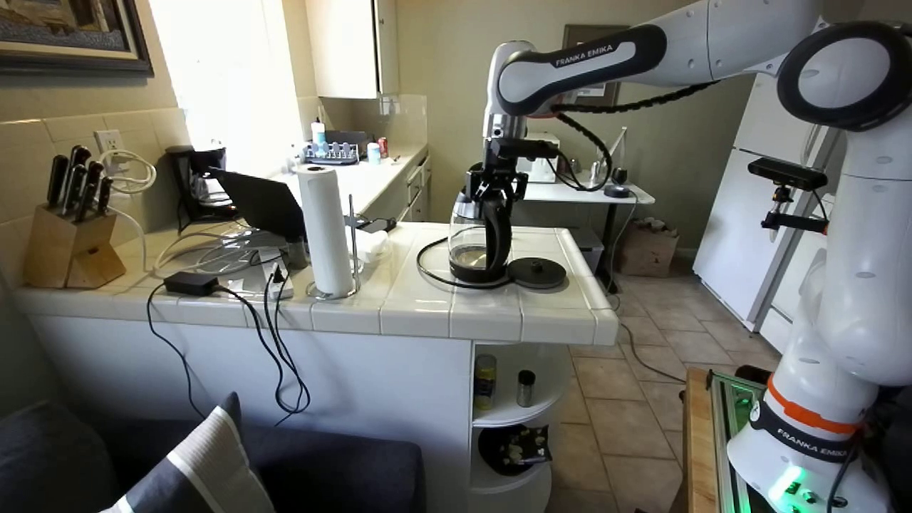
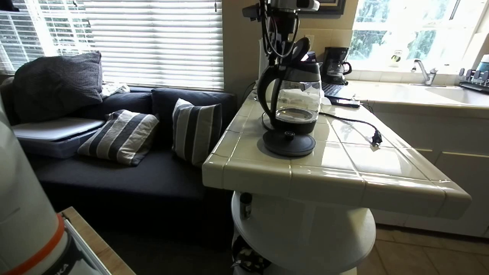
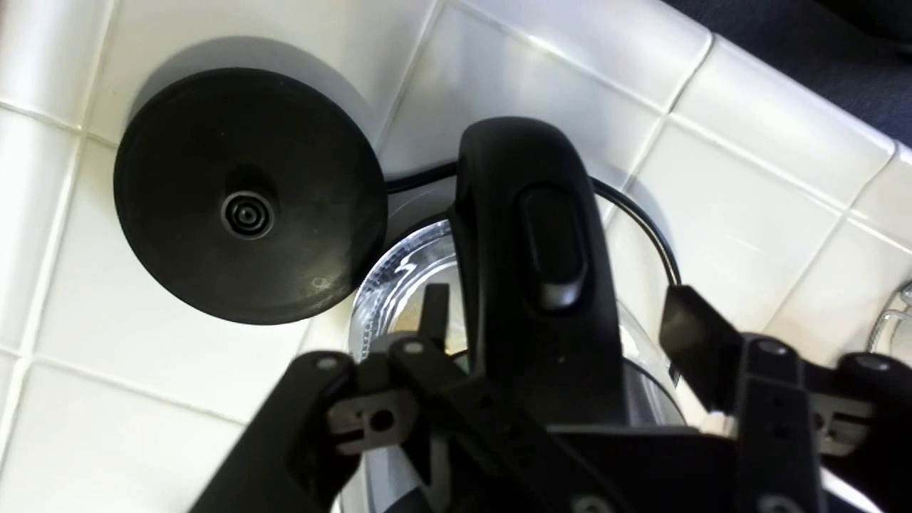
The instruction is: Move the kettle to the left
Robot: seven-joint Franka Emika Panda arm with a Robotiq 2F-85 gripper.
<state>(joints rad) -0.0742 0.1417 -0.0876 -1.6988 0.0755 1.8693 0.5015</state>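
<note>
At the handle [image 3: 511, 278] of the kettle [image 2: 297, 97] | pincer [image 3: 566, 329] parted wide astride it | one finger [image 3: 700, 348] apart, other's contact unclear

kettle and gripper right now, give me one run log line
kettle: upright on tiled counter, beside flat black disc | gripper: open, straddling kettle handle | grasp: not yet closed

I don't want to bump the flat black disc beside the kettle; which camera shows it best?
The wrist view: the disc shows from above, nearly face-on, its central stud clear. Both exterior views show it flattened by a shallow angle, beside the kettle.
</note>
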